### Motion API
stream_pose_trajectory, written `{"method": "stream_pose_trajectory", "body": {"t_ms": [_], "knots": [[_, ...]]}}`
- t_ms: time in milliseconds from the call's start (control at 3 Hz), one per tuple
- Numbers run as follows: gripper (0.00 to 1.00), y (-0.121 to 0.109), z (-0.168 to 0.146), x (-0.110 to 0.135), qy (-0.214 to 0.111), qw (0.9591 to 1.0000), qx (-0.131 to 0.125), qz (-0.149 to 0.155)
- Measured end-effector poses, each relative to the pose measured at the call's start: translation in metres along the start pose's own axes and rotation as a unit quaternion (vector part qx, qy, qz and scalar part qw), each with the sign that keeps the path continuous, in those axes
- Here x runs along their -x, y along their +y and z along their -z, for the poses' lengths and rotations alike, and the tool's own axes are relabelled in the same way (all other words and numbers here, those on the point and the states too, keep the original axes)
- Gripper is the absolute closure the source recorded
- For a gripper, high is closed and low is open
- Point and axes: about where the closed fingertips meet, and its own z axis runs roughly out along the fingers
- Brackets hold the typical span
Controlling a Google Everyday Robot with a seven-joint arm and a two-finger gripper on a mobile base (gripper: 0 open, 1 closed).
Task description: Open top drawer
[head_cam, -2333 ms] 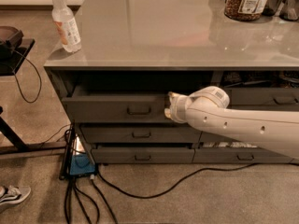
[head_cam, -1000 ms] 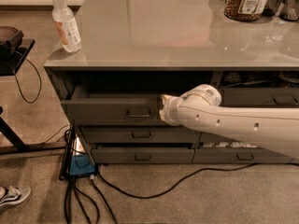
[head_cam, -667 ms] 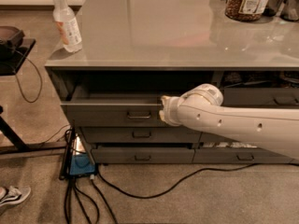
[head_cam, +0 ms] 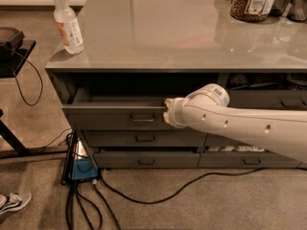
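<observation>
The top drawer [head_cam: 109, 117] has slid farther out, claw [head_cam: 168, 108] at its rim, grip untellable.

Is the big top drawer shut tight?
No, the top drawer sticks out, its inside showing, with the gripper at its front's upper edge.

The top drawer [head_cam: 115, 115] is finished in dark grey, with its small bar handle [head_cam: 142, 119] in the same tone. The end effector [head_cam: 168, 112], seen at 3 o'clock of that handle against the drawer front, is off-white, as is the arm [head_cam: 240, 123]. The counter [head_cam: 158, 28] is a glossy mid grey. At its 10 o'clock corner, a clear bottle [head_cam: 67, 25] is marked by a white cap and a pale orange label. A jar [head_cam: 253, 1] at 1 o'clock is filled with brown. The floor [head_cam: 216, 207] is speckled tan, and a blue box [head_cam: 84, 169] is seen at 7 o'clock.
</observation>
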Motion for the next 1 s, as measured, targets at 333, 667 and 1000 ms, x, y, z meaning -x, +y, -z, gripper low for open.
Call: {"method": "stream_pose_trajectory", "body": {"t_ms": [333, 667, 1000], "knots": [[1.0, 0.0012, 0.0027, 0.0004, 0.003, 1.0, 0.005, 0.002], [1.0, 0.0007, 0.0067, 0.0031, -0.001, 1.0, 0.003, 0.003], [1.0, 0.0005, 0.0078, 0.0035, -0.001, 1.0, 0.004, 0.004]]}}
